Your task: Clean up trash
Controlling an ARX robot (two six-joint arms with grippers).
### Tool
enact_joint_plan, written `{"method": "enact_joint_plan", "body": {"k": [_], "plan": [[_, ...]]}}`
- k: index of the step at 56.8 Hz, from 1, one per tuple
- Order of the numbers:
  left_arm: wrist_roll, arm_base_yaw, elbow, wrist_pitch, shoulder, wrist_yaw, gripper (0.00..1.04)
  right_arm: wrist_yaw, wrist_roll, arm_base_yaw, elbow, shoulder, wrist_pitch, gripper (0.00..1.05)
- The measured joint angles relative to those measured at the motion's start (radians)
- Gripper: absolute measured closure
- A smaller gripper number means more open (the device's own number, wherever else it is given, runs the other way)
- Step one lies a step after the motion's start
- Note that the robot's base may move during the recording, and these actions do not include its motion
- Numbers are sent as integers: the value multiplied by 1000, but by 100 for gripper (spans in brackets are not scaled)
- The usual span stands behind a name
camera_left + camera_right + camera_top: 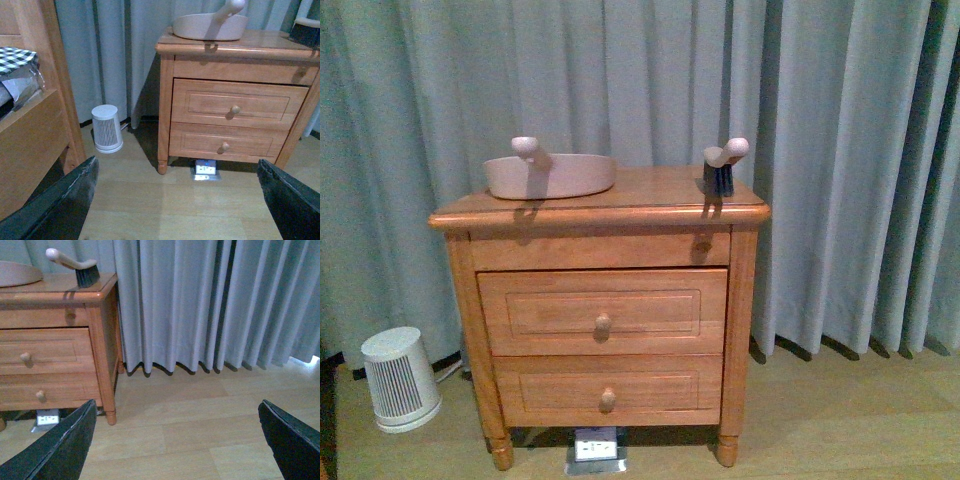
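The left claw [176,162] was spread wide. Its two dark, scuffed fingers [60,205] stood at opposite lower corners of the left wrist view, with the pale wooden plank floor [165,200] showing between them. It held nothing and touched nothing. The right claw [177,402] was just as wide open and just as empty, its dark fingers [55,450] framing bare floorboards.

Neither arm showed in the front view. There, a warm brown wooden nightstand with two knobbed drawers [600,215] stood against long grey-blue pleated curtains [820,150]. A shallow pinkish-beige plastic dustpan with a rounded handle [555,176] rested on the left part of its top. A small hand brush with a pale handle and dark bristles [722,165] stood near the right front corner, well apart from the dustpan.

On the floor left of the nightstand sat a short white cylindrical appliance with a ribbed grille [400,378]. A small flat gadget with a lit panel [597,448] lay under the nightstand's front edge, between its legs. The left wrist view also caught a wooden bed frame [30,135] with a black-and-white checked cloth [17,56] on it.

No view showed where the crumpled white wad of trash lay.
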Motion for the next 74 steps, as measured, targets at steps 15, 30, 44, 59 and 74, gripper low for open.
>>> {"method": "enact_joint_plan", "body": {"k": [15,30,44,59,74], "plan": [[0,0,0,0,0,0,8,0,0,0,0,0,0,7],[0,0,0,0,0,-1,8,0,0,0,0,0,0,7],[0,0,0,0,0,0,8,0,0,0,0,0,0,7],[0,0,0,0,0,-1,8,0,0,0,0,0,0,7],[0,0,0,0,0,0,8,0,1,0,0,0,0,7]]}}
